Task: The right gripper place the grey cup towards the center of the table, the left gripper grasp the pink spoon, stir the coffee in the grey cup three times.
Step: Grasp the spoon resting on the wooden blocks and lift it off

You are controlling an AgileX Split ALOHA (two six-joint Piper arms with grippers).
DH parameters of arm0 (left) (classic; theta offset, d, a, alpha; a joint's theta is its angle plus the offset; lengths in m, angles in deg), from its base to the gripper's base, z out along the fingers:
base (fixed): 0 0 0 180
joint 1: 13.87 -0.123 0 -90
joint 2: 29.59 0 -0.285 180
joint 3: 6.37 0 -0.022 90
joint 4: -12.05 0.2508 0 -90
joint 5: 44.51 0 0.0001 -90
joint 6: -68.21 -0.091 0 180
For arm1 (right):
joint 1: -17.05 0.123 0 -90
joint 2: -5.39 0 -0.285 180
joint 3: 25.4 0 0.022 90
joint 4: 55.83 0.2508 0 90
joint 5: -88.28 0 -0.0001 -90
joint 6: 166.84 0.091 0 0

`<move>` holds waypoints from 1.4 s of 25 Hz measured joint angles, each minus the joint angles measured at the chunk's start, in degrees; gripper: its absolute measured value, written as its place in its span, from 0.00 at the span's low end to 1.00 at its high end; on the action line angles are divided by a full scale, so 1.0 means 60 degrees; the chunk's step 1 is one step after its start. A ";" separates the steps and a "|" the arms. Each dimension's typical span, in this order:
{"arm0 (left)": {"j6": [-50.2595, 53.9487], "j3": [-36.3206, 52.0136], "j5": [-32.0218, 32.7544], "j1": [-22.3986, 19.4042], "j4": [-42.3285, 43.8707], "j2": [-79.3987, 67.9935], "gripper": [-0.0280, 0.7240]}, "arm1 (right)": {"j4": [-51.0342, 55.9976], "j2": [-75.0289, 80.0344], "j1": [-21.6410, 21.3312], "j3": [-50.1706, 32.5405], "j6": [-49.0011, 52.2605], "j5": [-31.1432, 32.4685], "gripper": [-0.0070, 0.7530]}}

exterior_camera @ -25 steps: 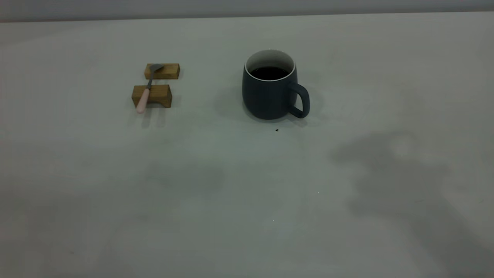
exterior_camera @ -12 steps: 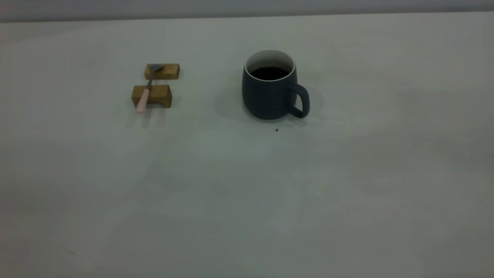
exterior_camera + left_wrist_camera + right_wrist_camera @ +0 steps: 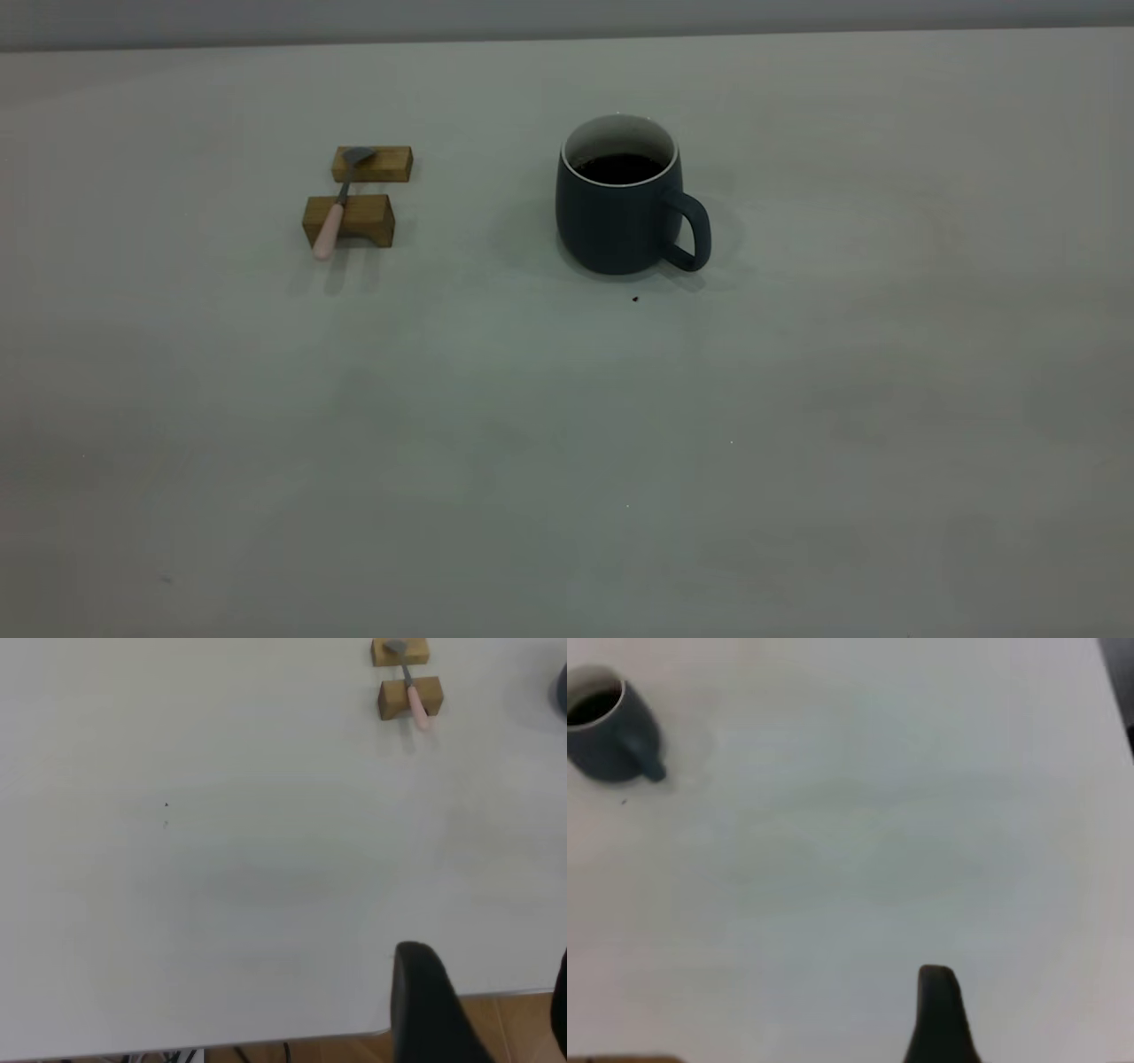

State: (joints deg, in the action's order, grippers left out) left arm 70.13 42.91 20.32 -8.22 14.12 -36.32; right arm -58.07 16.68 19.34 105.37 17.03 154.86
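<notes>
The grey cup stands upright near the middle of the table, handle to the right, with dark coffee inside. The pink spoon lies across two wooden blocks at the left, handle end towards the front. Neither gripper shows in the exterior view. In the left wrist view my left gripper hangs open over the table's edge, far from the spoon. My right gripper is open too, with one finger showing alone, far from the cup.
Two tan wooden blocks carry the spoon. A tiny dark speck lies in front of the cup. The table's edge and brown floor show under the left gripper. Wide bare tabletop lies in front of the cup.
A large shadow on the table's right front has faded away. The cup, the spoon and the blocks have not moved.
</notes>
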 joint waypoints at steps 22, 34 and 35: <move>0.0000 0.0000 0.0000 0.0000 0.0000 0.0000 0.59 | 0.0001 -0.0401 -0.0016 0.0000 -0.0236 0.0000 0.78; -0.0498 0.0000 -0.0036 0.0000 0.0713 0.0000 0.59 | 0.0001 -0.0401 -0.0016 0.0000 -0.0236 0.0000 0.78; -0.0453 0.0000 -0.0057 0.0000 0.0745 0.0000 0.59 | 0.0001 -0.0401 -0.0016 0.0000 -0.0236 0.0000 0.78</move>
State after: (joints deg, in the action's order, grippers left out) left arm 67.41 42.91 19.98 -8.22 18.59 -36.32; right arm -58.06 14.27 19.24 105.37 15.61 154.86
